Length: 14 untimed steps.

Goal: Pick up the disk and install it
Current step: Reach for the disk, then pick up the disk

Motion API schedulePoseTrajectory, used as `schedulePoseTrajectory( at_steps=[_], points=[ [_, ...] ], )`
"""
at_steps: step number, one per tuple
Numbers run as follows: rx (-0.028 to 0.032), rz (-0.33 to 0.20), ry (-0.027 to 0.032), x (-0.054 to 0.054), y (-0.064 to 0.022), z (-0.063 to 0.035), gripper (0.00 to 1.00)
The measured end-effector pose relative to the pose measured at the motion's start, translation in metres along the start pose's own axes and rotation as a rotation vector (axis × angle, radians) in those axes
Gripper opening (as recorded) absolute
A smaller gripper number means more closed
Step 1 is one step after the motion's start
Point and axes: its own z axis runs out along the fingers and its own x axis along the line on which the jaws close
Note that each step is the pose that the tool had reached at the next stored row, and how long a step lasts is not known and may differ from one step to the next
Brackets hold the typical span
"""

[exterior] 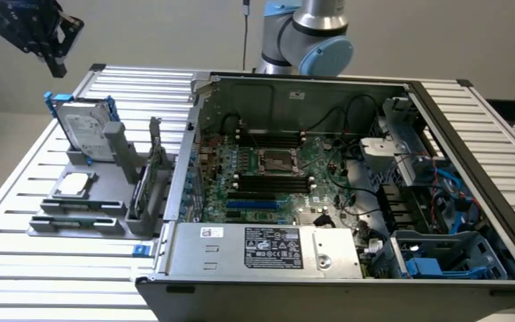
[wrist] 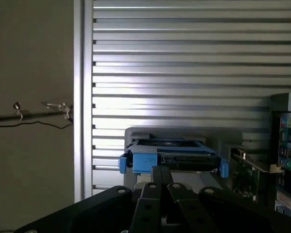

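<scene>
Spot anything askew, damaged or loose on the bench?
Nothing stands out. The disk stands on edge in its grey holder, the gripper shut and clear of it; the open computer case looks intact.

no readable text; disk (exterior: 86,131) and power supply (exterior: 271,248) labels illegible

Slatted table (exterior: 51,275): computer case (exterior: 267,249), grey rack (exterior: 78,223)

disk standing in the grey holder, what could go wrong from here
1. The end effector is shut and hangs clear of the disk, higher than it. Lowered like this, it would likely strike the blue carrier's top edge instead of straddling it.
2. The circuit card stands upright close beside the disk in the same grey holder. A sideways drift could knock it.
</scene>
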Motion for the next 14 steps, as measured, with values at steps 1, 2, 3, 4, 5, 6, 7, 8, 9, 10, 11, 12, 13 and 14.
schedulePoseTrajectory(
  at_steps=[1,2,3,4,5,6,7,8,9,10,11,12,13,14],
  points=[
    [0.0001,0.0,0.0001,0.0,0.0,0.0,0.11],
    [0.0,0.0,0.0,0.0,0.0,0.0,0.11],
    [0.0001,0.0,0.0001,0.0,0.0,0.0,0.11],
    [0.0,0.0,0.0,0.0,0.0,0.0,0.11],
    [0.0,0.0,0.0,0.0,0.0,0.0,0.11],
    [0.0,0.0,0.0,0.0,0.0,0.0,0.11],
    [0.0,0.0,0.0,0.0,0.0,0.0,0.11],
    [0.0,0.0,0.0,0.0,0.0,0.0,0.11],
    [0.0,0.0,0.0,0.0,0.0,0.0,0.11],
    [0.0,0.0,0.0001,0.0,0.0,0.0,0.11],
    [0.0,0.0,0.0,0.0,0.0,0.0,0.11],
    [0.0,0.0,0.0001,0.0,0.0,0.0,0.11],
    [0.0,0.0,0.0,0.0,0.0,0.0,0.11],
    [0.0,0.0,0.0,0.0,0.0,0.0,0.12]
  ],
)
